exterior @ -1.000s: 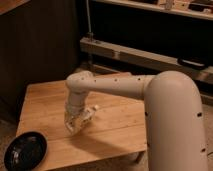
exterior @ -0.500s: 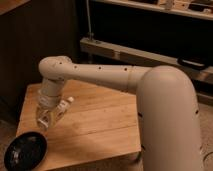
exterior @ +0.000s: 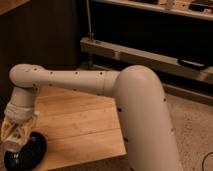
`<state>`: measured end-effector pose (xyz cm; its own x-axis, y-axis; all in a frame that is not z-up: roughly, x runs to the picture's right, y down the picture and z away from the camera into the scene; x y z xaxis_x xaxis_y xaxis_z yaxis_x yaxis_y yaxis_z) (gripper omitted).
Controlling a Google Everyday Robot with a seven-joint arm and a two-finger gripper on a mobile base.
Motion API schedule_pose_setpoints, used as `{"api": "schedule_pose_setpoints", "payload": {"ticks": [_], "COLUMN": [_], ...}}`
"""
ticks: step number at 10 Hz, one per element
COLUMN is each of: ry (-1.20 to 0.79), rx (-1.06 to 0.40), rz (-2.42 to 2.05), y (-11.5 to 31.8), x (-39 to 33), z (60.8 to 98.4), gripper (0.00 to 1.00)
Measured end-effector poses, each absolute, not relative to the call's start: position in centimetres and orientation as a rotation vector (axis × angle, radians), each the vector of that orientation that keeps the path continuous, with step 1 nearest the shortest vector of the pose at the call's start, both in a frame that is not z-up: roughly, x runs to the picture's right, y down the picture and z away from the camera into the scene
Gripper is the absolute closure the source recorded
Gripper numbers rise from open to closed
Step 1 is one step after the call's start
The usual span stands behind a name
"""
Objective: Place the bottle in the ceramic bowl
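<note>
My gripper [exterior: 16, 141] hangs at the far left, at the end of the white arm that reaches across the wooden table [exterior: 80, 125]. It is shut on the bottle [exterior: 13, 133], a slim whitish shape held between the pale fingers and largely hidden by them. Right under the gripper sits the ceramic bowl [exterior: 31, 153], round and glossy black, on the table's front left corner. The gripper's lower end overlaps the bowl's upper left rim. I cannot tell whether the bottle touches the bowl.
The big white arm housing [exterior: 145, 125] fills the right foreground. A metal shelf rail [exterior: 145, 54] runs behind the table, with dark shelving above it. Speckled floor [exterior: 192, 125] lies to the right. The table's front edge is close to the bowl.
The arm has swung left and up with the bottle, from over the table's middle to right above the black bowl. The grip has stayed shut.
</note>
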<state>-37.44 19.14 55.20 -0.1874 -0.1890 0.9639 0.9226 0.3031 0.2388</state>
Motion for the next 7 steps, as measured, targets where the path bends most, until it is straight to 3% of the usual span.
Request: {"api": "schedule_pose_setpoints", "payload": {"ticks": [3,7], "ry": [-1.615,-1.631], "rx": [-0.757,-0.76], "rz": [-1.326,-1.335], "y": [21.1,21.2], "x": [-39.3,-39.3], "z": [53.2,53.1], "gripper": [1.0,1.0]}}
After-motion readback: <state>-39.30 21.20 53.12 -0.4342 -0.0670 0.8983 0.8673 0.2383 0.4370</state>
